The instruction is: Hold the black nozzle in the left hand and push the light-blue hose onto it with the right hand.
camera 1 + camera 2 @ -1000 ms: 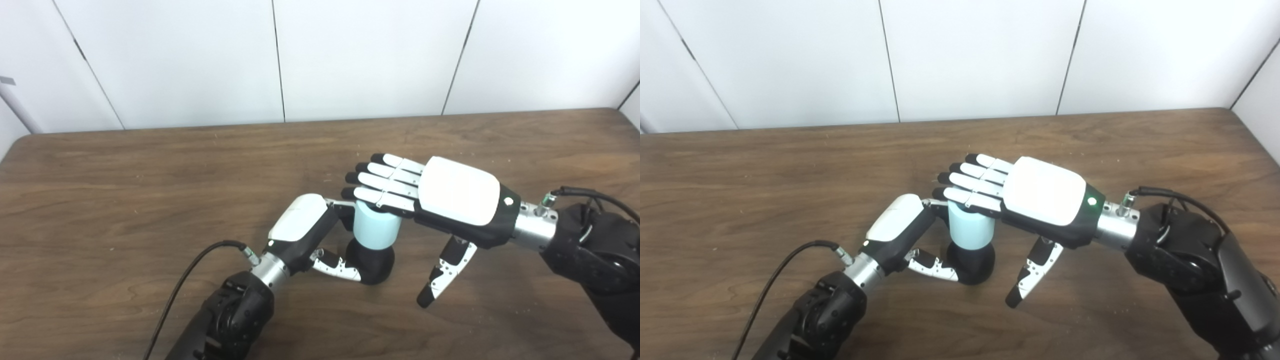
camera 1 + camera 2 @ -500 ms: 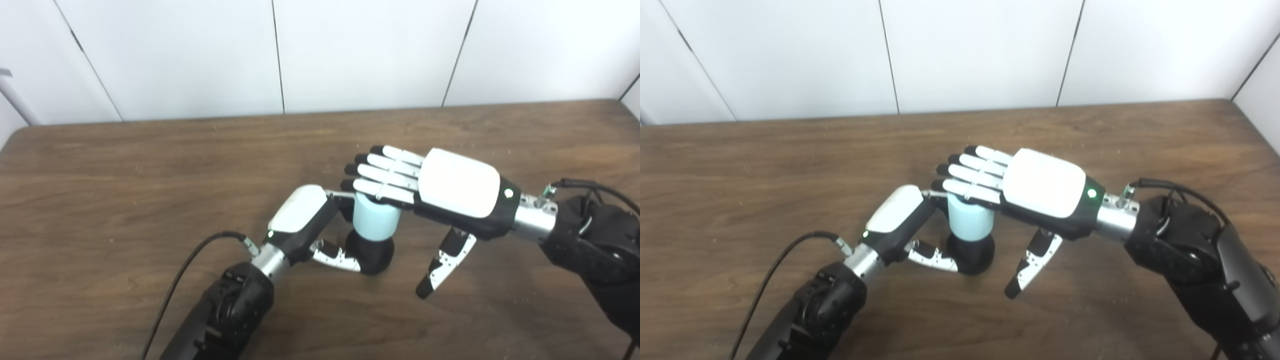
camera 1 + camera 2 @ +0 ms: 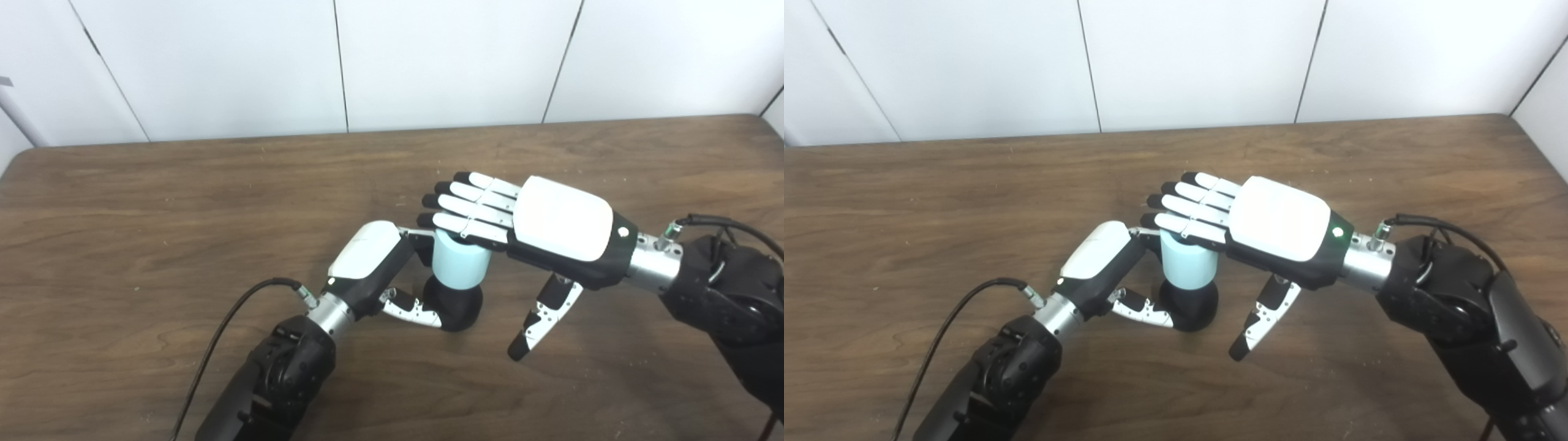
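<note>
The left hand (image 3: 375, 264) gripped the black nozzle (image 3: 456, 309) standing on the table (image 3: 153, 214). The right hand (image 3: 539, 229), fingers (image 3: 471, 214) flat and spread, pressed down on the light-blue hose (image 3: 460, 269).

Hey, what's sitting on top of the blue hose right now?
The right hand, flat and open, lays its fingers across the hose top. The hose stands on the black nozzle, gripped by the left hand. The hose opening is covered.
</note>
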Motion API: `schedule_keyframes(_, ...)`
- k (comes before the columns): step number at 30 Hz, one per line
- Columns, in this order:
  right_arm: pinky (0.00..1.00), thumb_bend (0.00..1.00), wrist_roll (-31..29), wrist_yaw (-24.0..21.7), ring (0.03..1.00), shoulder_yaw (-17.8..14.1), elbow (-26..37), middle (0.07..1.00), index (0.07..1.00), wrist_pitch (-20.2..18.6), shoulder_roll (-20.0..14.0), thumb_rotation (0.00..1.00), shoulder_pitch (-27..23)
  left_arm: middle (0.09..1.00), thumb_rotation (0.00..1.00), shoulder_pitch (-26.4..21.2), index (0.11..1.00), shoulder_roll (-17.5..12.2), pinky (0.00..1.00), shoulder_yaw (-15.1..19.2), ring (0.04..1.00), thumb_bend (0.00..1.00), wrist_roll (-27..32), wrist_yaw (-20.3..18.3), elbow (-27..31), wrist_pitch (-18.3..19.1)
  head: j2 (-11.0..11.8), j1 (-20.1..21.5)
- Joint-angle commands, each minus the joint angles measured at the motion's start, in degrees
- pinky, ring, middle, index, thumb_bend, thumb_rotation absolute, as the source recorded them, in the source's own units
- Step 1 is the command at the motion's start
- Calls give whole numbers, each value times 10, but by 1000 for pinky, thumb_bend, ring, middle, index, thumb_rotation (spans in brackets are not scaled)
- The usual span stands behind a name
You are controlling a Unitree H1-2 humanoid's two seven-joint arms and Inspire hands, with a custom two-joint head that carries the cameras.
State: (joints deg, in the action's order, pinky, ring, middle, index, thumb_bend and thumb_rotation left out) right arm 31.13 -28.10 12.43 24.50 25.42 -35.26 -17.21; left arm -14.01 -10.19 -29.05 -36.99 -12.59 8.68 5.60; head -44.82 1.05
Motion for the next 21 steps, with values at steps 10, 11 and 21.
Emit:
schedule_keyframes(10,1000,809,-1,-8,1000,10,-4,1000,1000,9,-13,591,-2,502,0,16,472,-18,779,-12,589,524,-25,-42,-20,33,0,1)
schedule_keyframes(11,1000,809,-1,-8,1000,11,-4,1000,1000,9,-13,591,-2,502,0,16,472,-18,779,-12,589,524,-24,-42,-19,33,0,1)
schedule_keyframes(21,1000,809,2,-10,1000,14,-4,1000,1000,9,-13,591,2,503,0,17,471,-19,779,-12,589,524,-23,-41,-19,32,-1,1)
